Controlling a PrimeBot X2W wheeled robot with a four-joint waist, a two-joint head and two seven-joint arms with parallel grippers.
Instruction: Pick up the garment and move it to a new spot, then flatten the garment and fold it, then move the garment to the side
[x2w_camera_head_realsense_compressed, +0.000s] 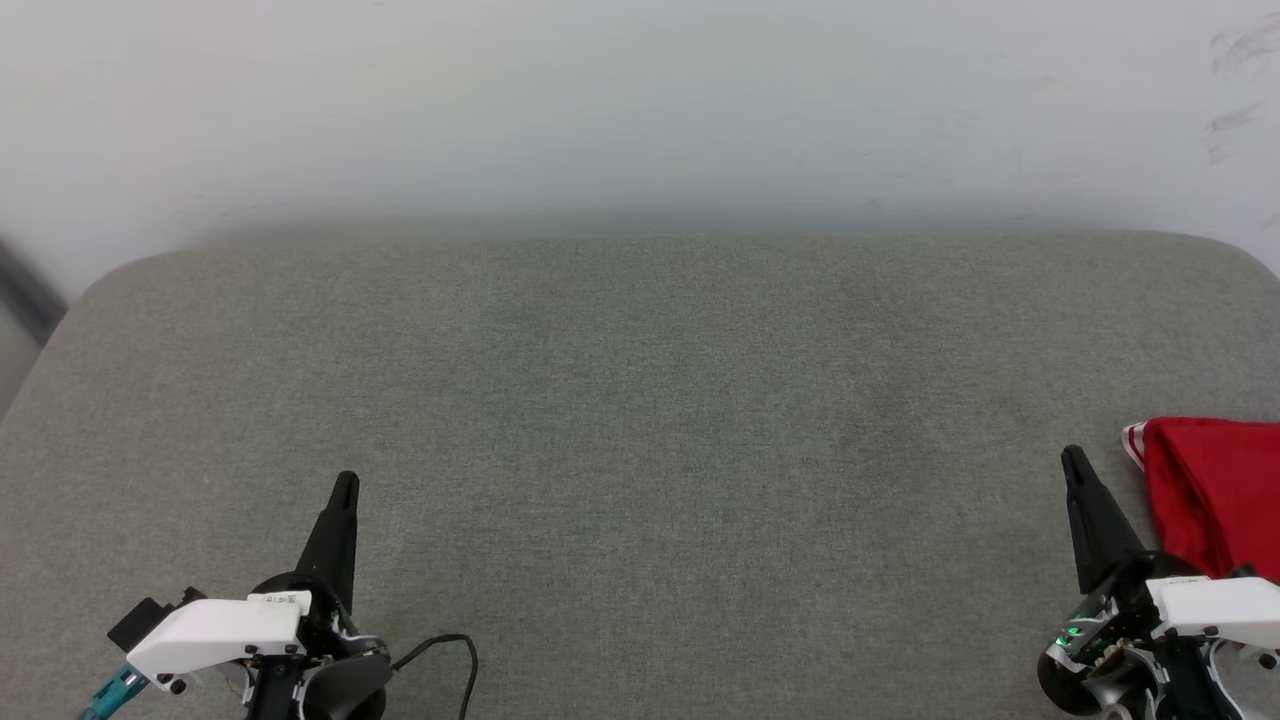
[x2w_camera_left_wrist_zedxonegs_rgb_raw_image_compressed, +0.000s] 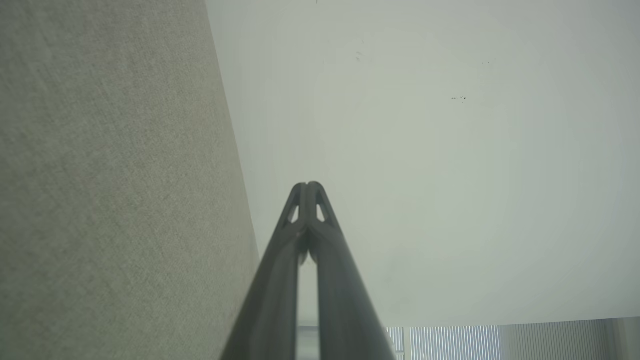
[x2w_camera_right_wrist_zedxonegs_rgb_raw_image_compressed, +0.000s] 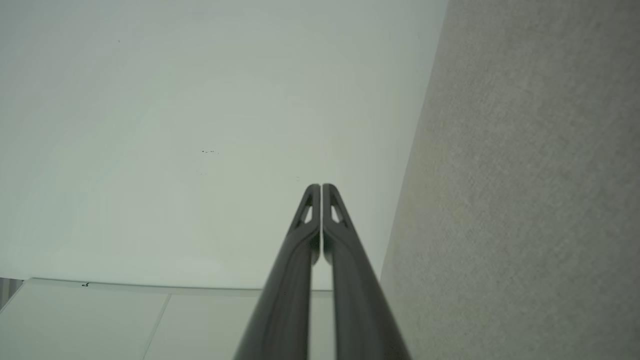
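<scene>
The garment (x2w_camera_head_realsense_compressed: 1215, 495) is a red bundle with a red-white striped edge, lying at the right edge of the grey-green padded surface (x2w_camera_head_realsense_compressed: 640, 400) in the head view. My right gripper (x2w_camera_head_realsense_compressed: 1074, 458) stands just left of it, shut and empty, a short gap from the cloth. At the lower left my left gripper (x2w_camera_head_realsense_compressed: 346, 482) is shut with nothing in it, far from the garment. The left wrist view has its gripper (x2w_camera_left_wrist_zedxonegs_rgb_raw_image_compressed: 307, 186) with tips pressed together; the right wrist view has the right gripper (x2w_camera_right_wrist_zedxonegs_rgb_raw_image_compressed: 321, 187) likewise closed.
A white wall (x2w_camera_head_realsense_compressed: 640, 100) rises behind the padded surface, whose back edge is rounded. A black cable (x2w_camera_head_realsense_compressed: 450, 645) loops beside my left wrist. Both wrist views look along the surface (x2w_camera_left_wrist_zedxonegs_rgb_raw_image_compressed: 100, 200) toward the wall (x2w_camera_right_wrist_zedxonegs_rgb_raw_image_compressed: 200, 125).
</scene>
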